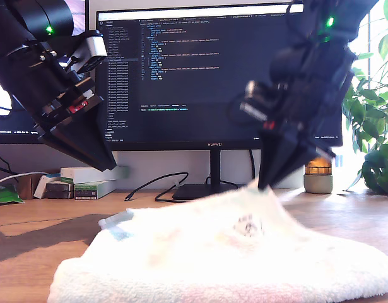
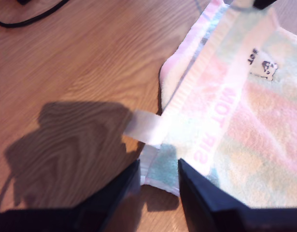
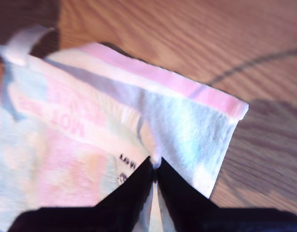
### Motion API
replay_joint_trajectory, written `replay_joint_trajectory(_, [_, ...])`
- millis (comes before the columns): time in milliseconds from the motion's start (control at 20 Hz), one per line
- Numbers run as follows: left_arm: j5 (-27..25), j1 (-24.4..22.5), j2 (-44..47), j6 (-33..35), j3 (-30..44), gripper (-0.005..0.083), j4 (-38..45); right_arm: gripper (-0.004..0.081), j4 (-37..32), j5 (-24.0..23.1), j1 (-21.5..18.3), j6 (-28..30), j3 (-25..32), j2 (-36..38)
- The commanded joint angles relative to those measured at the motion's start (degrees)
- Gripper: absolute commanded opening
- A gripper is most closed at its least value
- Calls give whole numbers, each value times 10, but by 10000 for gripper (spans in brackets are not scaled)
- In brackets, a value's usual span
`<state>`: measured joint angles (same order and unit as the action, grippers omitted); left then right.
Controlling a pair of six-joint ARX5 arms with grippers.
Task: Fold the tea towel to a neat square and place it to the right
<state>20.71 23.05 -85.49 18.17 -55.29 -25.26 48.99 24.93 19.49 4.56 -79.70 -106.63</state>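
The tea towel point(image 1: 231, 259) lies rumpled across the wooden table, fluffy white with pale pink and mint bands. In the first wrist view the tea towel point(image 2: 245, 135) shows pink lettering, a small dark figure and its white tag point(image 2: 143, 128). My first gripper point(image 2: 158, 180) hangs open above that tagged corner; in the exterior view my first gripper point(image 1: 105, 163) is raised at the exterior view's left. My second gripper point(image 3: 154, 171) is shut on a fold of the tea towel point(image 3: 80, 145). In the exterior view my second gripper point(image 1: 264, 184) lifts a small peak of cloth.
A monitor point(image 1: 212, 69) stands behind the table with a black cable point(image 1: 156, 186) by its foot. Small boxes point(image 1: 86, 183) sit at the exterior view's back left. A plant point(image 1: 373, 126) and a small jar point(image 1: 318, 173) stand at its back right.
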Motion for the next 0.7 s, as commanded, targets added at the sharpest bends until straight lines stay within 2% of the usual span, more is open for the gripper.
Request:
replay_joint_trajectory(0, [5,0,-4,-2,8,215,5,-3,0,-2,-1,1,-4,24])
replay_joint_trajectory(550, [14,0,-4,-15,8,215,-5,-11,13,-135,0,3,-4,30])
replay_joint_trajectory(650, [14,0,-4,-15,8,215,-9,34,9,-158,7,6,-3,25])
